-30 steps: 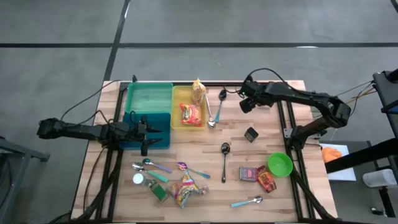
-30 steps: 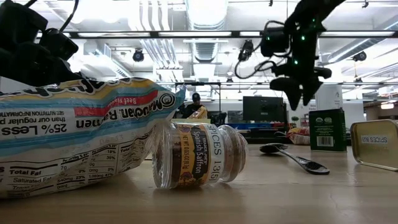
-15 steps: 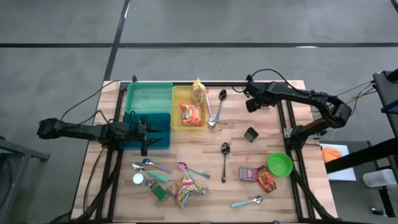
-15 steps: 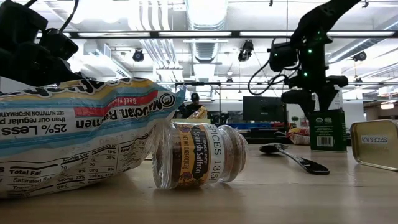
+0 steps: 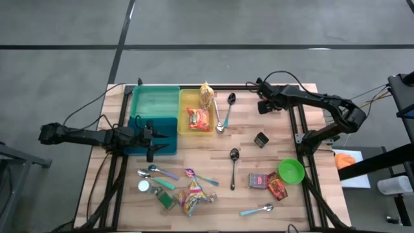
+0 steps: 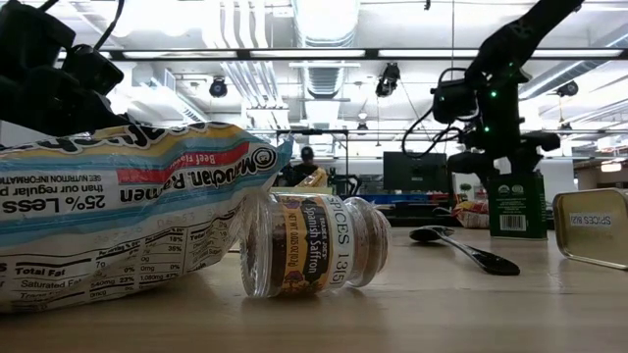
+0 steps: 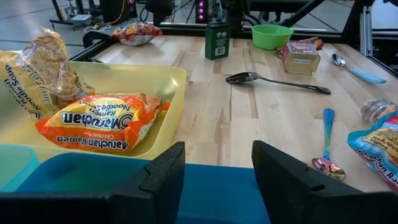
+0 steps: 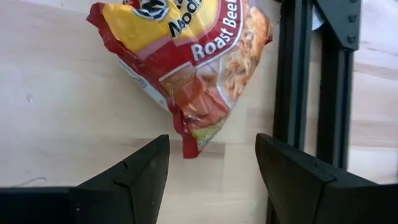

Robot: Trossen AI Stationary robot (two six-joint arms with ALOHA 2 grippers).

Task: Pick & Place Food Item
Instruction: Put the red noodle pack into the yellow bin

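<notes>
A red and yellow noodle packet (image 8: 186, 68) lies flat on the wooden table beside the black frame rail (image 8: 292, 93), at the table's far right. It also shows in the left wrist view as a packet (image 7: 137, 32) near the far corner. The right arm hides it in the high view. My right gripper (image 8: 211, 146) hangs open above the packet's lower corner, pointing steeply down, and touches nothing. My right gripper (image 5: 262, 106) sits near the far right of the table. My left gripper (image 7: 217, 149) rests open over the blue bin (image 5: 162, 133).
A yellow tray (image 5: 185, 129) holds an orange ramen packet (image 5: 199, 118) and a second packet (image 5: 206, 95). A dark green box (image 5: 261, 139), a green bowl (image 5: 291, 171), a tin (image 5: 258, 180), several spoons, a spice jar (image 6: 314, 243) and a large ramen bag (image 5: 193, 198) lie around.
My right gripper has moved toward the table's right edge and down, rolling at the wrist as it went. Its fingers have stayed open.
</notes>
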